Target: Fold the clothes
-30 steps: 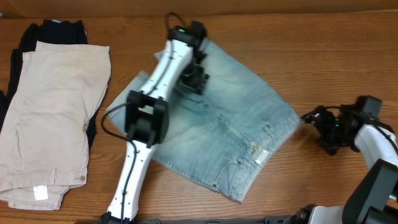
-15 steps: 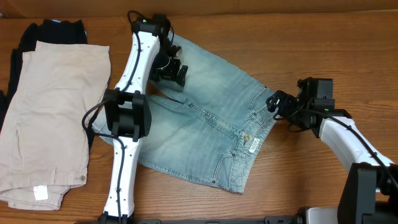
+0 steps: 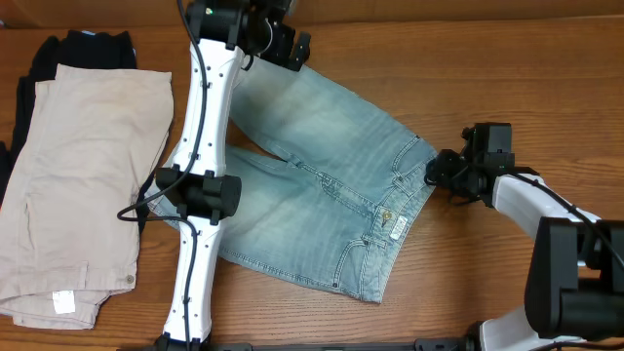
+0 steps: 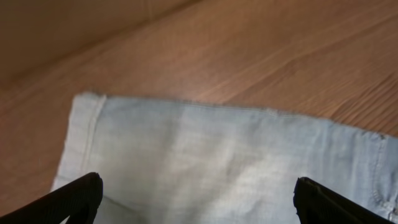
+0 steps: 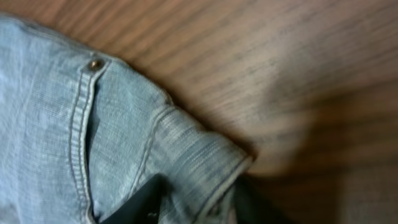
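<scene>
- Right gripper (image 5: 198, 200): jaws closing on the waistband corner (image 5: 208, 163) of the denim shorts (image 3: 322, 185).
- Left gripper (image 4: 198, 186): jaws spread wide, poised over a leg hem (image 4: 84, 143).
- The shorts lie flat on the wooden table (image 3: 487, 78), one leg right next to the beige trousers (image 3: 88, 175) at left.

Light-blue denim shorts (image 3: 322, 185) lie spread flat on the wooden table (image 3: 487, 78), the left gripper (image 3: 291, 46) at the far leg hem and the right gripper (image 3: 436, 172) touching the waistband corner, with folded beige trousers (image 3: 83, 175) stacked on dark clothing (image 3: 73, 49) at the left.
</scene>
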Controlling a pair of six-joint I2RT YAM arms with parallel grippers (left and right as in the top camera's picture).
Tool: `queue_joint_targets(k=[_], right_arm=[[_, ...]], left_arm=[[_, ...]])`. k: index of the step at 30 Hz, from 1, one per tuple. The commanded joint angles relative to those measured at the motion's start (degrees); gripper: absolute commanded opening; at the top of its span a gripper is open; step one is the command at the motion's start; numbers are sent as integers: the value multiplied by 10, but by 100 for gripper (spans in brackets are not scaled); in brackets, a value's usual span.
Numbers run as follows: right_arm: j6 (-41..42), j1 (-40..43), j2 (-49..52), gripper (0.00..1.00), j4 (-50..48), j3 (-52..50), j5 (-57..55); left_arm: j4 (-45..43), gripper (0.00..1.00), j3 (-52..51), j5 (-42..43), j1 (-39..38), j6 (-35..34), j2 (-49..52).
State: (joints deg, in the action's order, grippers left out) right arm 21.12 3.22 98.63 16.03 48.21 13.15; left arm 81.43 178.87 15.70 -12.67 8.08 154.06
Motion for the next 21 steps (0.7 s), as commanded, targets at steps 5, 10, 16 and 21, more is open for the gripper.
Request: queue_joint_targets(k=[5,10,16,21], right_arm=[[18,20,8,4,-89,19,-12],[15,77,8,4,-118,54,-5],[3,123,8,4,-158,93,11],[-5,137,2,100,-109,145,35]], left_arm=[[-38,100,12,-9,0,12,-64],[-42,100,12,-13,9,21,-76],[-54,100,12,-13,22,37,-138],[-49,100,12,-34,30,46,-199]])
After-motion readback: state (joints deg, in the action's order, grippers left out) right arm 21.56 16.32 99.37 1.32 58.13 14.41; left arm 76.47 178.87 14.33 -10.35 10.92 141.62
